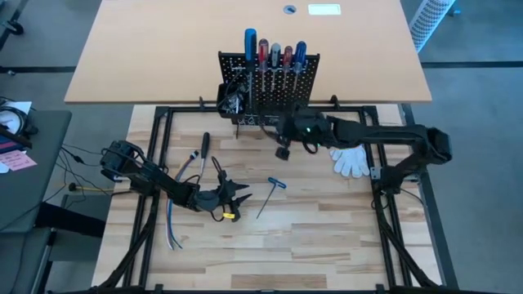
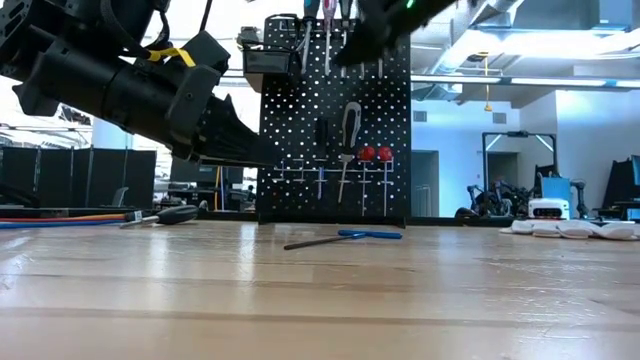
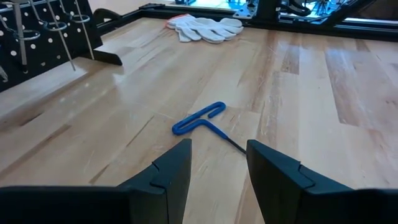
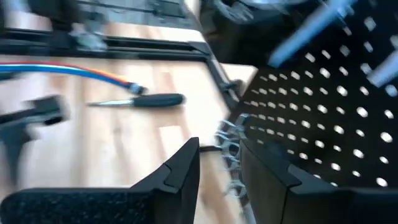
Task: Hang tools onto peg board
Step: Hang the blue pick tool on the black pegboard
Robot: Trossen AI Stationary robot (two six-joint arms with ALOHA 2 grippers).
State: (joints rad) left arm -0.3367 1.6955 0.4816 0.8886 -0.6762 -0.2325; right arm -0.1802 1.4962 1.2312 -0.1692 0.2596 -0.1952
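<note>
1. Left gripper (image 3: 217, 165) fingers apart, empty; blue T-handle key (image 3: 200, 119) flat on the bench just ahead.
2. Right gripper (image 4: 219, 163) fingers apart by the peg board (image 1: 268, 82) (blurry, mid-swing?).
3. Risk: the thin key skids away, a low approach scraping wood.

We see the black perforated peg board (image 1: 270, 86) upright, screwdrivers (image 1: 274, 53) racked along its top. A blue T-handled key (image 1: 270, 194) and a black-handled screwdriver (image 1: 204, 149) lie flat on the table; what look like pliers (image 2: 375, 153) hang low.
</note>
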